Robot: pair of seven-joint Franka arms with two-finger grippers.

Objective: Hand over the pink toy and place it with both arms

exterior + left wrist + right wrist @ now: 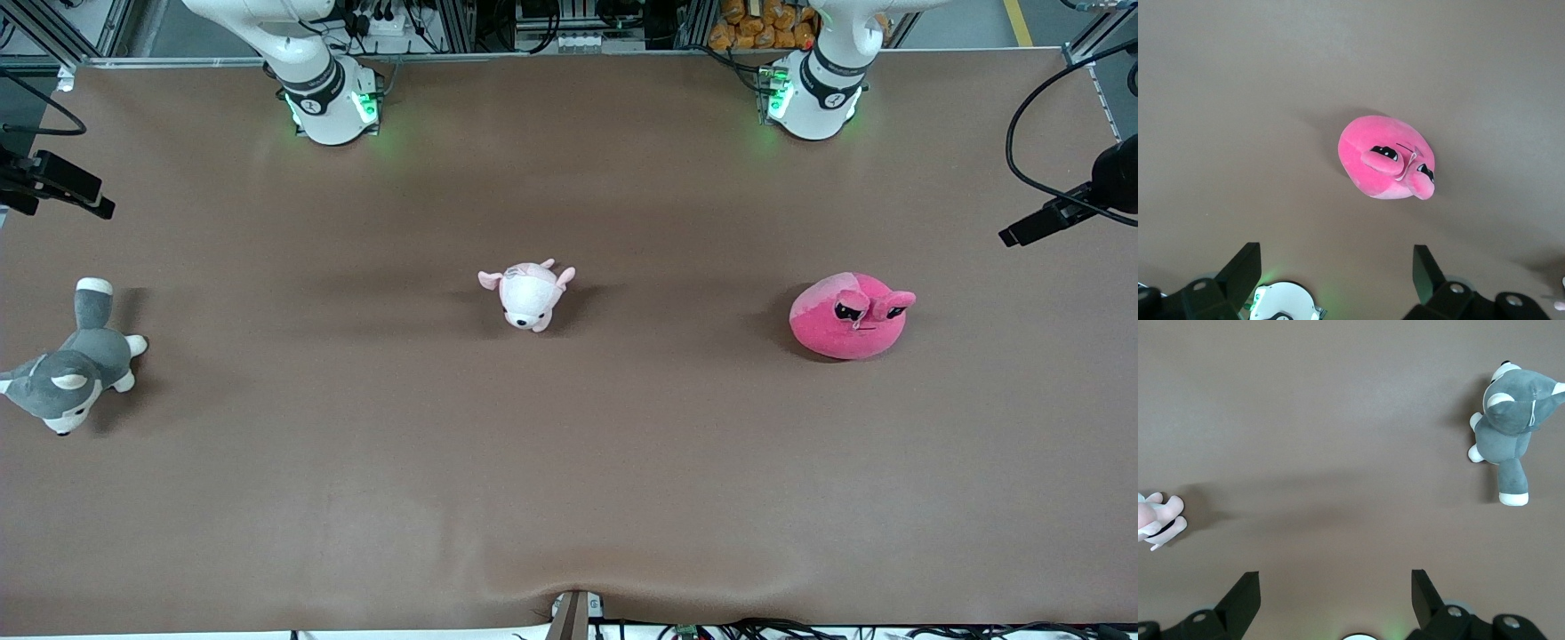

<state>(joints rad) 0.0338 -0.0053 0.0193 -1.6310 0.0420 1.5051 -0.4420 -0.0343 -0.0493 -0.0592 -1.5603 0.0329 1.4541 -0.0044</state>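
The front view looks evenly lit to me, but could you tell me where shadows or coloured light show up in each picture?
Front view: soft shadows beside the pink toy and the grey dog, green glow at both arm bases. Left wrist view: a faint shadow around the toy, green light between the open left gripper. Right wrist view: a soft shadow band across the table.

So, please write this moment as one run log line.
pink toy: on table, untouched | left gripper: open, above toy | right gripper: open, empty
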